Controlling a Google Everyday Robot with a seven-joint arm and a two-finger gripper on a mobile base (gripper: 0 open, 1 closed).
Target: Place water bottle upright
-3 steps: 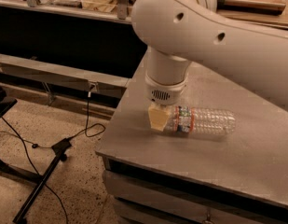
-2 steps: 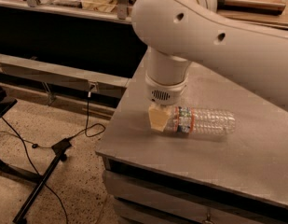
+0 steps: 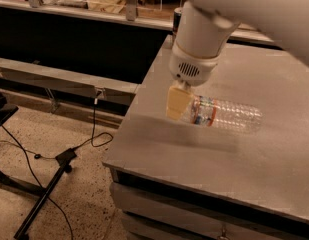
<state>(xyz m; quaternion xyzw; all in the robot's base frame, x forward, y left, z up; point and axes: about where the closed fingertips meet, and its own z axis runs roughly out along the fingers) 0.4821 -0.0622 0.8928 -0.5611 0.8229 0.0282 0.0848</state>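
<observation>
The water bottle (image 3: 229, 115) is held on its side above the grey table (image 3: 254, 169), neck end toward the left. The gripper (image 3: 179, 105) is right down at that end, hiding the cap. It's clamped on, not just touching.

I see the water bottle (image 3: 230, 115) lifted clear of the table (image 3: 184, 156), my gripper (image 3: 179, 107) at its labelled end.
</observation>
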